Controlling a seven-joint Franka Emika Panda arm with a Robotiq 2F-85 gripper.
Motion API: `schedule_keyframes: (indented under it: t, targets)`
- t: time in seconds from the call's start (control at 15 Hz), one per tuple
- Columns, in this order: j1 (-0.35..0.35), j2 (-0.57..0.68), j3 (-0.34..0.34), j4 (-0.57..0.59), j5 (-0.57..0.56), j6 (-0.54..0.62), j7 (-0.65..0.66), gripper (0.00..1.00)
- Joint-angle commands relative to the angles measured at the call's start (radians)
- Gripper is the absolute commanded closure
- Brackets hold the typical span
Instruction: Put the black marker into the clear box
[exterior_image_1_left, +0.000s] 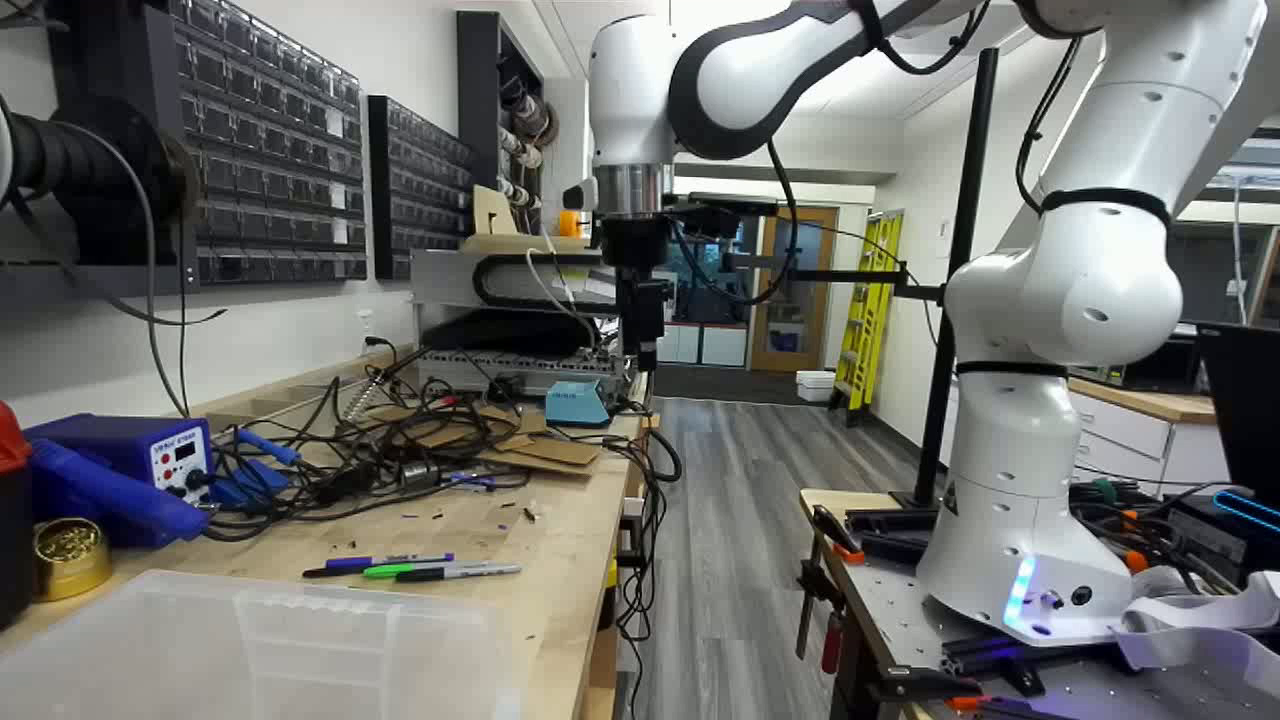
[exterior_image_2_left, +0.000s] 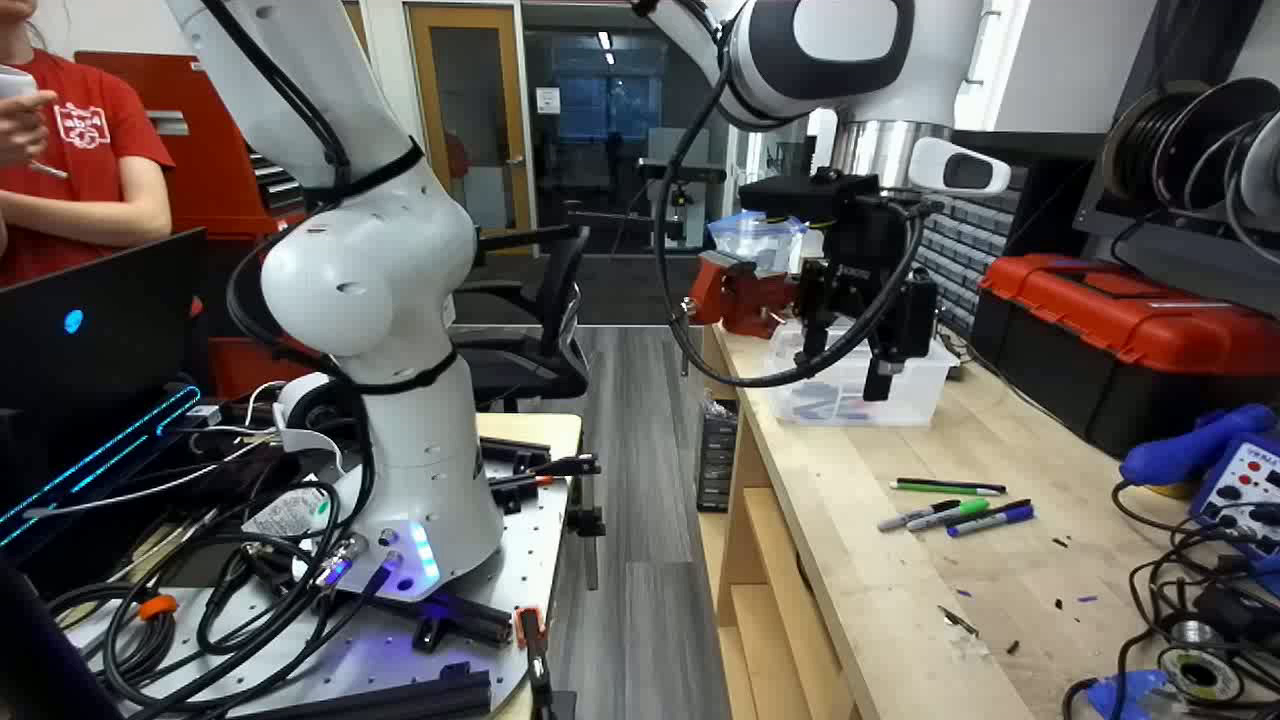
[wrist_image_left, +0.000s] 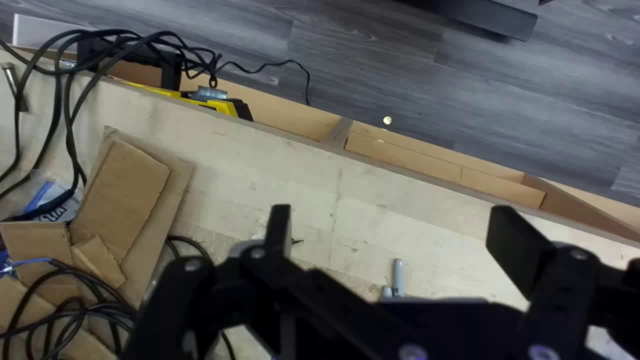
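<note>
The black marker (exterior_image_2_left: 952, 485) lies on the bench in an exterior view, alongside a slim green marker (exterior_image_2_left: 935, 489). In an exterior view a dark end (exterior_image_1_left: 322, 573) shows beside the other markers, and it may be the same marker. It is not seen in the wrist view. The clear box (exterior_image_2_left: 922, 392) stands on the bench with several pens inside; it also shows at the lower left of an exterior view (exterior_image_1_left: 300, 592). My gripper (exterior_image_2_left: 845, 370) is open and empty, raised above the bench. Its fingers are wide apart in the wrist view (wrist_image_left: 390, 212).
Several thicker markers (exterior_image_2_left: 960, 514) lie close by the black marker. Two grey marker ends (wrist_image_left: 398, 277) show below my gripper. Tangled cables (exterior_image_1_left: 380, 450), cardboard (exterior_image_1_left: 545, 452), a blue soldering unit (exterior_image_1_left: 150, 450) and a red-lidded toolbox (exterior_image_2_left: 1130, 340) stand on the bench.
</note>
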Motion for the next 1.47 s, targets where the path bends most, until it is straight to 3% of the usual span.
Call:
schedule_keyframes:
  t: [0.0,0.8,1.4]
  targets:
    - [0.006,0.000,-0.005,0.001,-0.001,-0.002,0.002,0.00]
    - [0.017,0.023,0.025,-0.013,0.011,0.051,0.072,0.00]
    - [0.061,0.231,0.067,0.054,0.035,0.287,0.100,0.00]
